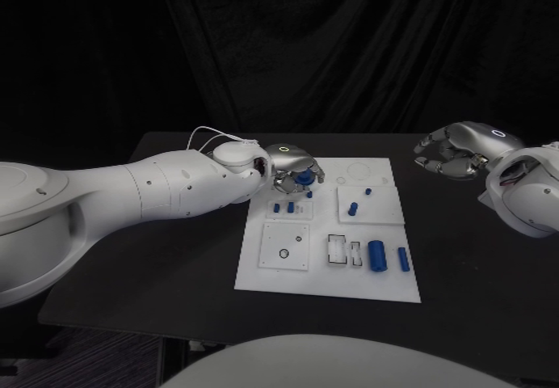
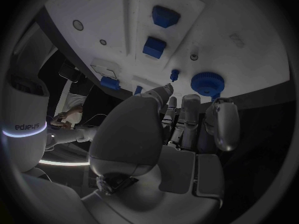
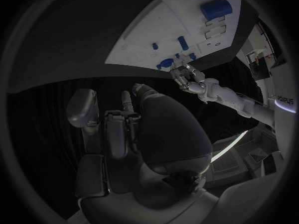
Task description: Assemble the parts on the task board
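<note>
- The task board lies in the middle of the black table; small blue parts lie on it or stand in it.
- Near the board's front, a thick blue cylinder lies flat with a thinner blue pin just beside it; both have their long axes running from the near edge to the far edge.
- On the far right panel, a short blue peg stands upright, and a smaller blue stud sits beyond it.
- Two small blue pegs stand on the far left panel, below the left hand.
- The left hand is over the board's far left corner, its fingers still part open at a blue round gear; the wrist view shows the toothed piece at the fingertips.
- The right hand hangs over bare table to the right of the board, well apart from it, fingers curled inward with nothing in them.
</note>
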You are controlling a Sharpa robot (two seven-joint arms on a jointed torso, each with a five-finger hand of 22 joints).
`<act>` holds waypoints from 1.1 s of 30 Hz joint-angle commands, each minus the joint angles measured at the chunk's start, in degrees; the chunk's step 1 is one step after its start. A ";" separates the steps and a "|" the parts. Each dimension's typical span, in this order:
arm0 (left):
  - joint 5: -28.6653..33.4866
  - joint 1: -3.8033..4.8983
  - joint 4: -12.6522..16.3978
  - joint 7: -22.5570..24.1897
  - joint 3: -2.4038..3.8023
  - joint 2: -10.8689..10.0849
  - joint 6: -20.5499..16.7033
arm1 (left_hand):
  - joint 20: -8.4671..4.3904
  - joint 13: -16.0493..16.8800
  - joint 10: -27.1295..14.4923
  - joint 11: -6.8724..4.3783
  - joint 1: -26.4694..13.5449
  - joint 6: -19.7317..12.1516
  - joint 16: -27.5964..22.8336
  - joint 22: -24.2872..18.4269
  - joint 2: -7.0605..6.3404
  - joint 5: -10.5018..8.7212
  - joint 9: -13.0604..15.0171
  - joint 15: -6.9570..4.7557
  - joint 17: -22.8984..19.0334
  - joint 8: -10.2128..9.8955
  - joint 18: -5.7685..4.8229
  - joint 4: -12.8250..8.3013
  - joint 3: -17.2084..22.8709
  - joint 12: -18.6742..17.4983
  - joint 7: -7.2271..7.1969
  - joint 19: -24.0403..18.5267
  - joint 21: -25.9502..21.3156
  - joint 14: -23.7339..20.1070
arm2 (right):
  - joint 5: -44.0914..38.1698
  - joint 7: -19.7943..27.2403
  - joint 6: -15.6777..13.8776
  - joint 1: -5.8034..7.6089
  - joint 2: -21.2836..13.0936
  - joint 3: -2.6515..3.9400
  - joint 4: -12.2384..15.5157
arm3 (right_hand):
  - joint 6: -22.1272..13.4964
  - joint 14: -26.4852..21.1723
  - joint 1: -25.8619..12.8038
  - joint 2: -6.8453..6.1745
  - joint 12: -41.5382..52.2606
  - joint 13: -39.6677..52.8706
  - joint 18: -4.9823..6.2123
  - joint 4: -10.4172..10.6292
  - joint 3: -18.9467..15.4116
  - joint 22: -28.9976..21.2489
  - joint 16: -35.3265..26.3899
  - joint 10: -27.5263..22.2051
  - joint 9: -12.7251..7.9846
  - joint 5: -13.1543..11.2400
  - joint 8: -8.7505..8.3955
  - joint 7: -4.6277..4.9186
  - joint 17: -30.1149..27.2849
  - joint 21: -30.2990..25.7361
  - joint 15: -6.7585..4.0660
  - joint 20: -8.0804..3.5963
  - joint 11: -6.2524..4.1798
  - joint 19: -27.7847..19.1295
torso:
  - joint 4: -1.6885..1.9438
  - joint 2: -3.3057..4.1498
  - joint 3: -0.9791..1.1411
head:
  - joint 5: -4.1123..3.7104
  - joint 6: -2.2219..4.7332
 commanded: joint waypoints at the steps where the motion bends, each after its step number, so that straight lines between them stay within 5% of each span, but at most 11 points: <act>1: -0.59 -0.14 0.36 0.14 0.06 -0.04 1.28 | -0.02 0.10 -0.06 0.11 -0.41 0.84 -0.34 10.11 -0.02 -0.28 -0.17 -0.07 -0.27 0.50 -0.28 -0.02 -0.43 0.57 0.12 -0.47 -0.35 -0.60 | -0.19 -0.07 -0.53 -0.09 -0.02 0.05 0.05 | 0.23 5.31 -0.07 -0.48 -0.35 14.24 0.74 -0.07 0.39 7.42 -0.14 4.61 0.00 0.26 0.20 0.08 13.63 -0.24 0.27 -0.12 0.22 -0.33 | 0.01 -0.03 -0.02 | 0.05 -0.01; 33: -0.59 -1.74 -2.42 0.45 0.06 1.82 1.67 | -0.34 1.17 2.37 -0.66 0.43 3.95 0.77 10.32 0.95 0.61 -1.50 -0.59 -0.85 0.94 -0.36 -1.45 -0.97 4.02 0.61 0.06 -0.32 -0.33 | -0.19 0.20 -0.65 -0.12 0.23 0.05 -0.13 | 0.30 5.18 -0.13 -0.52 -0.66 13.97 0.84 -0.06 0.44 7.29 -0.57 4.21 0.00 0.40 0.24 0.10 13.38 -0.82 0.26 -0.13 0.23 -0.51 | 0.00 -0.04 0.01 | 0.01 -0.01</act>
